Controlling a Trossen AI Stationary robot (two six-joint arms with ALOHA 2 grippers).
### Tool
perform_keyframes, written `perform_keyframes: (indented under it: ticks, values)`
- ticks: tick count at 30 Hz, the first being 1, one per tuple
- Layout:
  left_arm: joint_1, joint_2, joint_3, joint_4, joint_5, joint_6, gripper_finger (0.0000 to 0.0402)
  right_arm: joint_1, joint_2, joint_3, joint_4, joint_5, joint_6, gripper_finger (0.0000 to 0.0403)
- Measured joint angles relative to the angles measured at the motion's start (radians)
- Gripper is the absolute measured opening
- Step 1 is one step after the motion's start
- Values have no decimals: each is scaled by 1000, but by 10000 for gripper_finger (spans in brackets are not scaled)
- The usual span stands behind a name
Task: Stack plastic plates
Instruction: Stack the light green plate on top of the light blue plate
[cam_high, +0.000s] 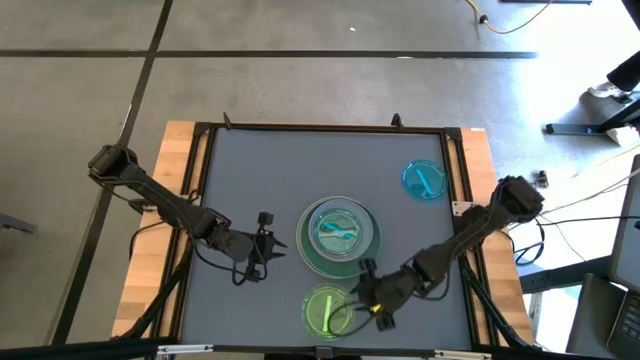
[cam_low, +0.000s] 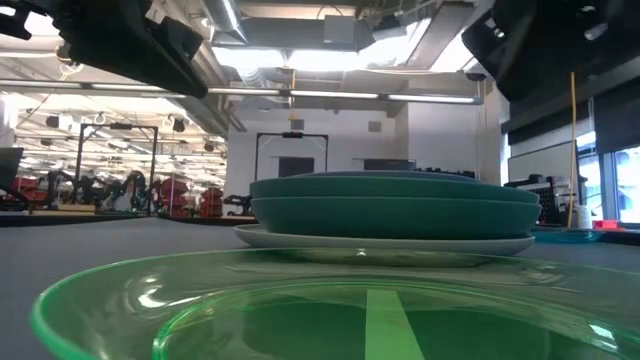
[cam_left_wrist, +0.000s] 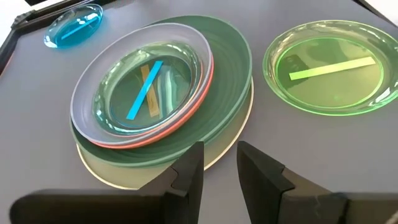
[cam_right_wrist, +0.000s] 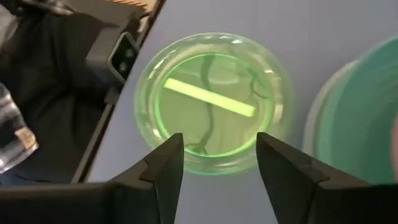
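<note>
From above, a stack of plates sits near the middle of the grey table, a cyan plate lies well apart toward the far right corner, and a bright green plate lies at the near edge. The left gripper waits left of the stack. The right gripper hangs just beside the green plate.

At table level, the green plate fills the foreground before the stack.

The left wrist shows its fingers spread, empty, facing the stack.

The right wrist shows its fingers parted over the green plate, gripping nothing.
</note>
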Motion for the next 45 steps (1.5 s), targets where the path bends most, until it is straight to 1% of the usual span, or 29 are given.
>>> perform_keyframes:
  ticks: [5, 10, 13, 19, 25, 29, 33, 35, 37, 42, 44, 45]
  values:
    - [0, 0, 0, 8, 0, 1, 90, 31, 86, 0, 116, -34, -3, 189]
    - [0, 0, 0, 8, 0, 0, 90, 75, 156, 0, 255, -34, -12, 188]
    - [0, 0, 0, 9, 0, 11, 90, 102, 182, 0, 301, -16, -34, 188]
    - [0, 0, 0, 8, 6, 13, 90, 125, 239, 1, 314, 42, -58, 188]
    - [0, 0, 0, 17, 6, 18, 90, 124, 296, 1, 369, 51, -176, 188]
    - [0, 0, 0, 18, 6, 18, 90, 124, 310, 1, 365, 115, -236, 188]
    - [0, 0, 0, 17, 8, 18, 90, 123, 310, 1, 352, 122, -262, 184]
    - [0, 0, 0, 17, 8, 19, 90, 123, 310, 1, 339, 122, -263, 171]
    - [0, 0, 0, 17, 8, 18, 90, 123, 310, 1, 336, 121, -263, 147]
    - [0, 0, 0, 20, 8, 19, 90, 124, 310, 1, 310, 97, -264, 63]
    - [0, 0, 0, 27, 8, 27, 90, 124, 310, 1, 307, 97, -285, 26]
    - [0, 0, 0, 32, 8, 38, 90, 124, 310, 2, 308, 97, -298, 14]
